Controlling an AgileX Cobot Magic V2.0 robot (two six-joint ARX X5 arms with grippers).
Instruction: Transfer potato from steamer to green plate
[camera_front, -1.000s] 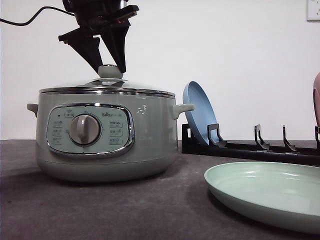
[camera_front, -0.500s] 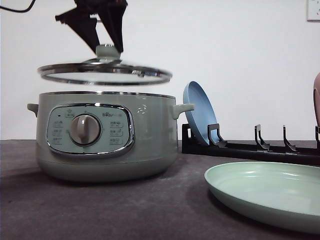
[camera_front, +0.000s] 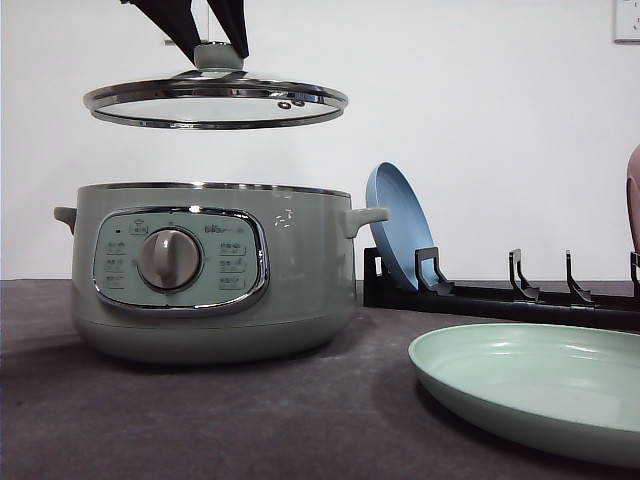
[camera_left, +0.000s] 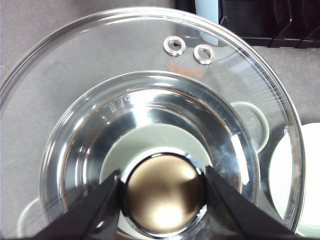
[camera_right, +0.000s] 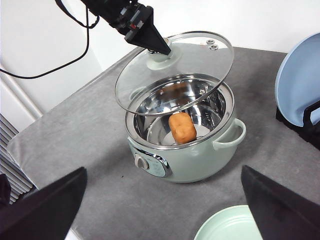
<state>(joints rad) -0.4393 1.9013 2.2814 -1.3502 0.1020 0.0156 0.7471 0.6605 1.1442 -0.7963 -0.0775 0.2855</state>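
Above steamer (camera_front: 210, 270), left pincer (camera_front: 218, 45) is pinching lid (camera_front: 215, 103) by knob; right pincer (camera_right: 165, 200) is spread. Potato (camera_right: 182, 127) is sitting inside. Risk: thin grip, lid slipping onto pot.

Staged kitchen mock-up in a lab, bare white wall (camera_front: 500, 100), grey felt-covered tabletop (camera_right: 90, 135), electric steamer (camera_front: 210, 270), black dish rack (camera_front: 500, 295) (blue plate (camera_front: 398, 225) standing in it), robot cabling (camera_right: 65, 50)
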